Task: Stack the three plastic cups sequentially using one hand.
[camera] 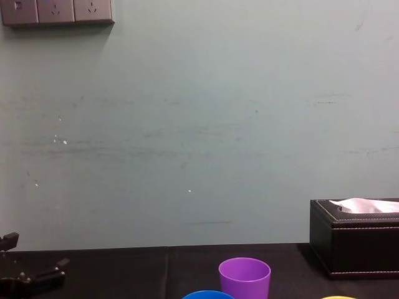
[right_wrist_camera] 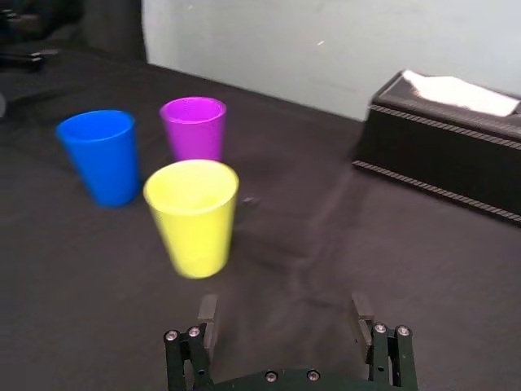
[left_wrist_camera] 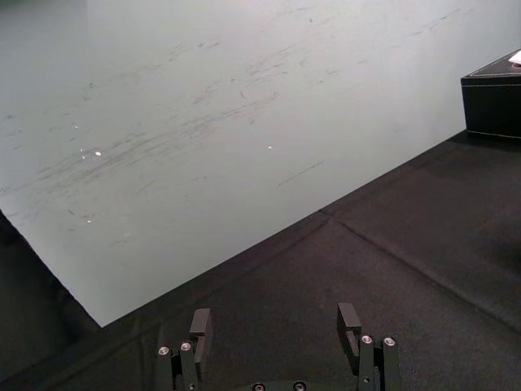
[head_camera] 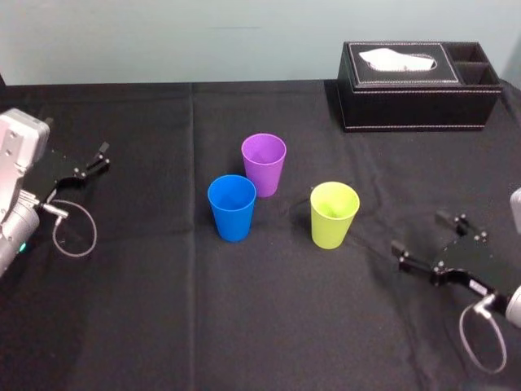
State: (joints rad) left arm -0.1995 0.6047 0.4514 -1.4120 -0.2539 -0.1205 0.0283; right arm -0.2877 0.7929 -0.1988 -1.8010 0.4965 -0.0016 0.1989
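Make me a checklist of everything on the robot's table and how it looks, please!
Surface: black cloth, creased, nothing spilled.
Job's things: purple cup, blue cup, yellow-green cup; all upright, none stacked.
Clutter: black tissue box at the far right.
Grippers: left gripper open, at the left edge; right gripper open, empty, right of the yellow-green cup.
Cables: left wire loop; right wire loop.
Surroundings: pale wall, wall sockets.

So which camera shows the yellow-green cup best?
The right wrist view: the yellow-green cup stands close and whole, upright, mouth open, ahead of the open right gripper. The head view shows it whole too, smaller, from above, apart from the blue cup and purple cup. The chest view catches just a sliver of its rim.
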